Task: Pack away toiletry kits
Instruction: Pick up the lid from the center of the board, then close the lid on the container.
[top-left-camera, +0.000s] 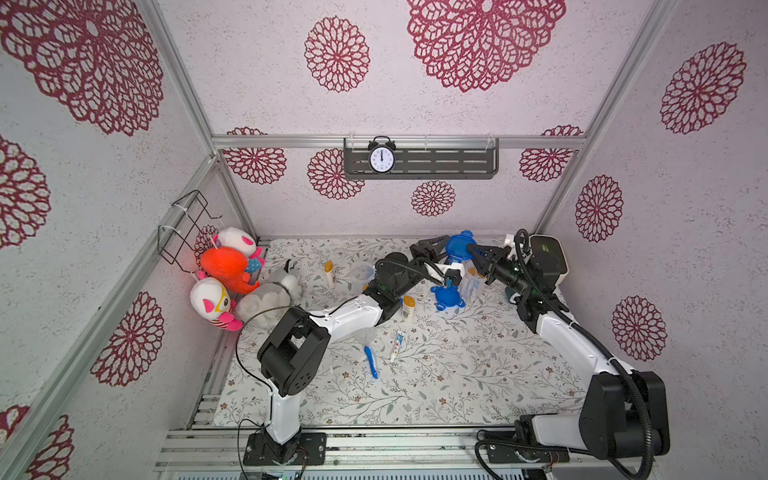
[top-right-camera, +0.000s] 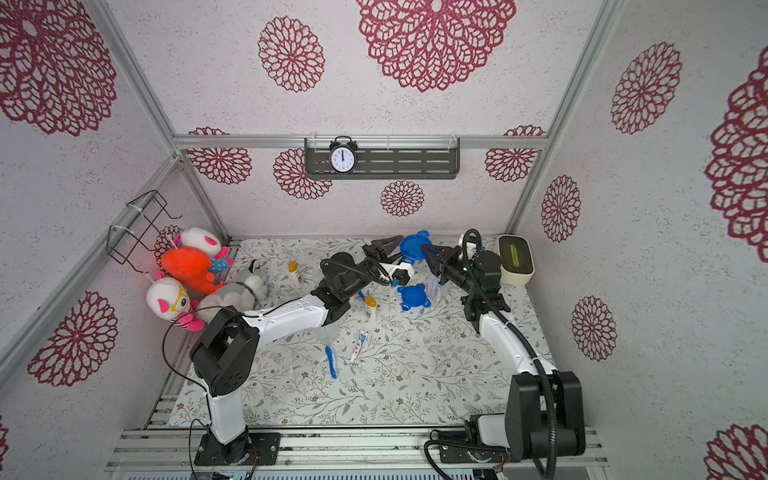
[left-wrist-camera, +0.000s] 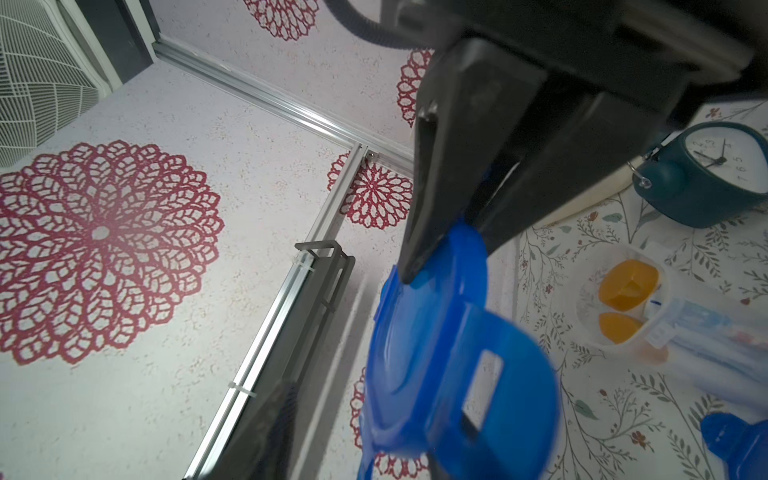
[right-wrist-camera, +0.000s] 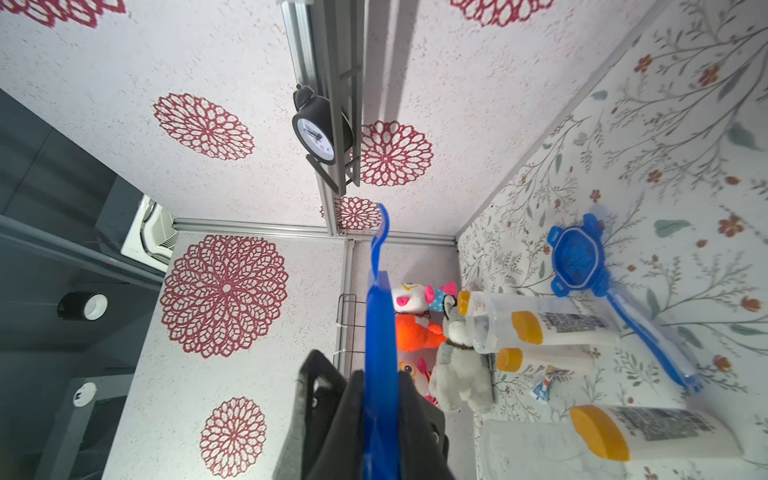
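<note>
Leaving a bottle (top-left-camera: 329, 272), an empty jar (top-left-camera: 362, 272), a second bottle (top-left-camera: 408, 309), toothbrush (top-left-camera: 371, 361) and toothpaste (top-left-camera: 397, 345) loose on the desk (top-left-camera: 457, 374). Holding the left tool (top-left-camera: 440, 247) spread wide, empty, near the far edge. Pinching the blue lid (top-left-camera: 460, 245) in the right tool (top-left-camera: 473, 254) just beside it, near a filled jar (top-left-camera: 473, 282), uncapped. Judging under halfway. Working tight against the back wall (top-left-camera: 374, 208); finding room frontward.

Lid (top-left-camera: 460, 245) blue. Toothbrush (top-left-camera: 371, 361) blue. Bottle (top-left-camera: 407, 314) white, cap (top-left-camera: 409, 300) orange-yellow. Mat (top-left-camera: 478, 386) white, green leafy sprigs, small brown flowers. Walls (top-left-camera: 249, 75) off-white, crimson lace rosettes. Plush toy (top-left-camera: 224, 266) orange. Clock (top-left-camera: 381, 157) black, white face.
</note>
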